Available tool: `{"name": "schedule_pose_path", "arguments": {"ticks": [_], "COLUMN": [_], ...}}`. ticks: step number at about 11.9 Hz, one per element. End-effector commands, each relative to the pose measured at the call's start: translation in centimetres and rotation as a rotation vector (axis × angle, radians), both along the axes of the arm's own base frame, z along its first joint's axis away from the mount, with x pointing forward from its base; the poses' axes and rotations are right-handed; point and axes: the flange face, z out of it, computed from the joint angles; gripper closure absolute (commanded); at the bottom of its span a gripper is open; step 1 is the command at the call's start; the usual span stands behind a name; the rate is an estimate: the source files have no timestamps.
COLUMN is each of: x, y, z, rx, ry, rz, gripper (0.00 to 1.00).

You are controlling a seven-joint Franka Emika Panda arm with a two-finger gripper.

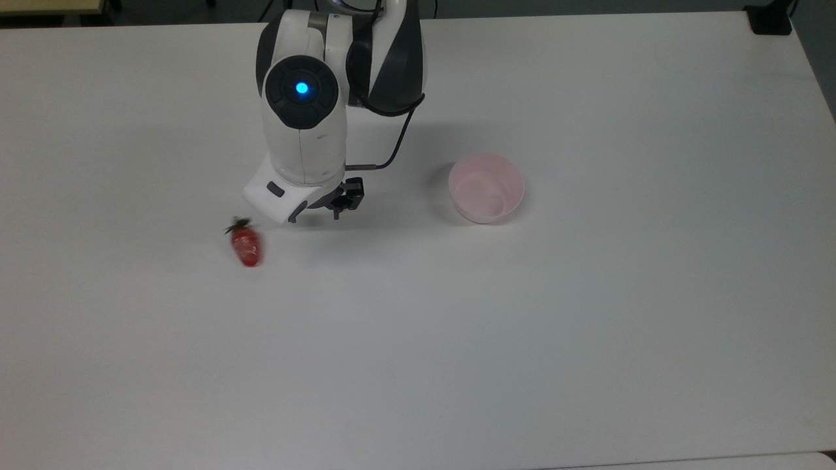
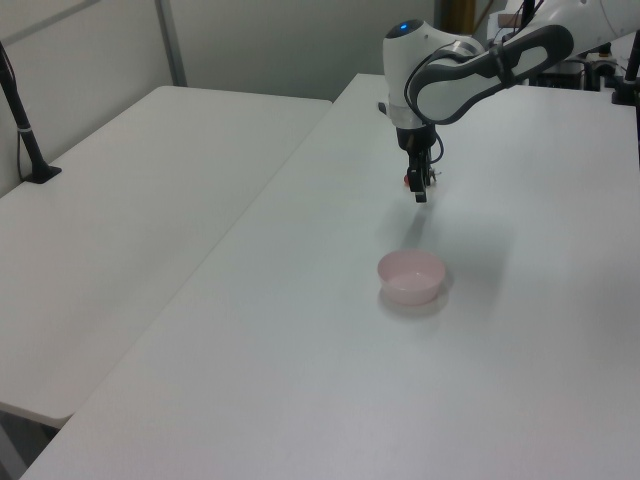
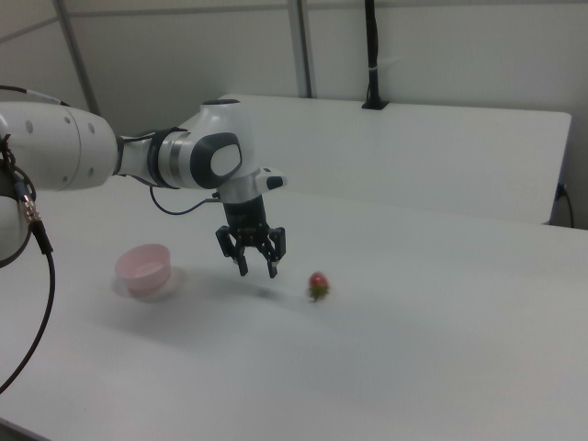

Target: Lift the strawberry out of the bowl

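The small red strawberry (image 1: 245, 247) with its dark stem cap lies on the white table (image 1: 418, 339), well to the top view's left of the bowl; it also shows as the strawberry (image 3: 318, 286) in the right view. The pale pink bowl (image 1: 486, 189) stands empty, also seen as the bowl (image 2: 410, 276) and the bowl (image 3: 144, 266). My gripper (image 3: 258, 268) hovers above the table between bowl and strawberry, open, with nothing between its fingers. In the top view the gripper (image 1: 320, 207) is partly hidden under the white hand. The gripper (image 2: 420, 190) hangs beyond the bowl in the left view.
A second white table (image 2: 130, 200) adjoins on the left view's left, with a black post (image 2: 25, 130) on it. A black cable (image 1: 392, 143) loops from the arm's wrist. A dark object (image 1: 771, 19) sits at the table's far right corner in the top view.
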Motion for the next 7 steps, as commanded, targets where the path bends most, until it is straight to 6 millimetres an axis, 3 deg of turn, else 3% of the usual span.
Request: {"name": "schedule_pose_path", "arguments": {"ticks": [1,5,6,7], "x": [-0.8,-6.6,-8.0,-9.1], "y": [0.8,0.1,-0.6,-1.3], "z": [7.2,20.5,22.5,23.2], "rx": [0.019,0.057,0.064,0.071], "ry": [-0.114,-0.153,-0.151,-0.15], "rz": [-0.08,-0.249,-0.261,-0.269], "gripper": [0.0,0.0,0.0,0.0]}}
